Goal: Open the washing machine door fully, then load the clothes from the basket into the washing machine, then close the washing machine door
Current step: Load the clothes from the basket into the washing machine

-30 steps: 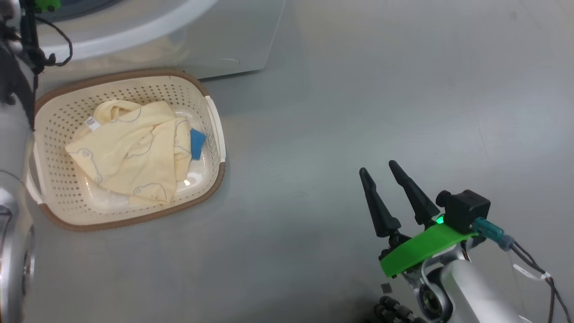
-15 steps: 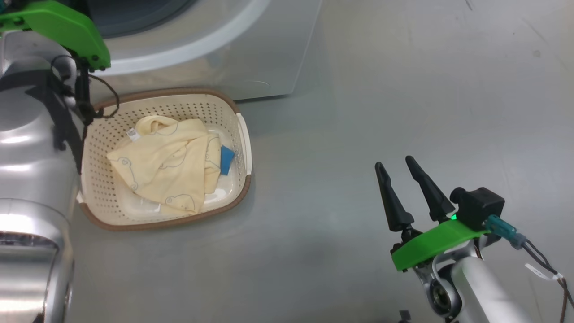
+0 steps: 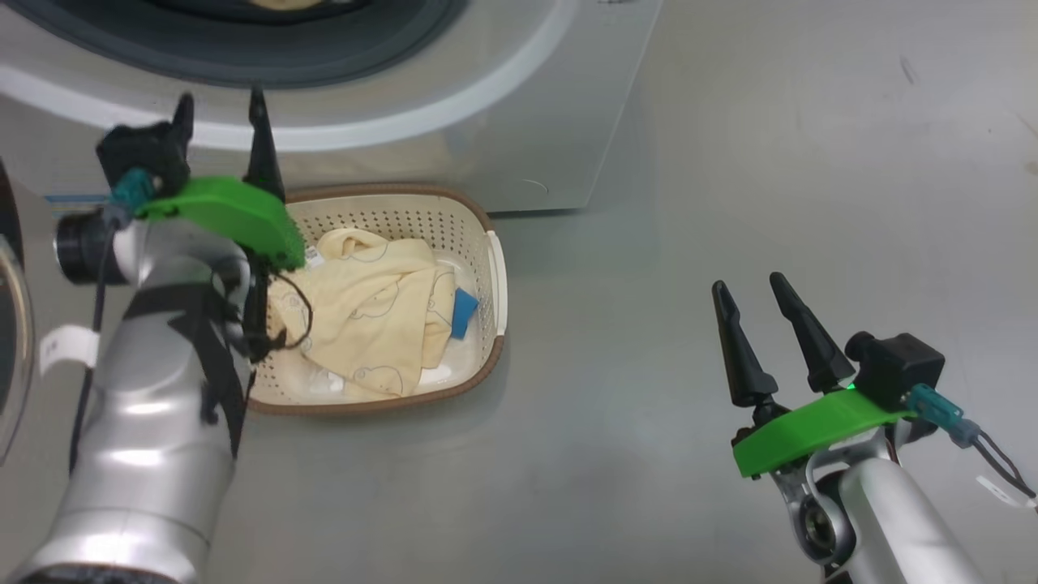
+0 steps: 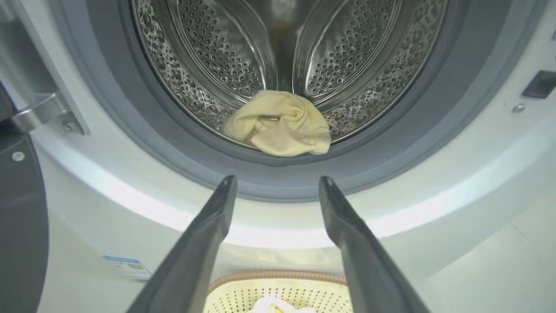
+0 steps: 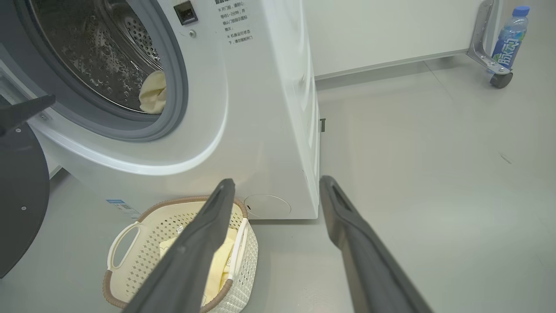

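Lab-like test room, bare grey floor [image 5: 434, 182], freestanding washing machine [image 5: 260, 130], wheeled white partition [image 5: 382, 30]

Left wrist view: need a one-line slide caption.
Open left tool faces the washing machine, one pale-yellow garment at the front edge of the drum, basket just below.

The white washing machine [image 5: 260, 113] stands with its black-rimmed door [image 5: 19, 195] swung open. One pale-yellow garment [image 4: 280, 124] lies bunched at the front lip of the steel drum [image 4: 208, 43]. More pale-yellow clothes [image 3: 377, 312], with a blue patch, lie in the cream perforated basket [image 3: 389, 193] on the floor just before the machine.
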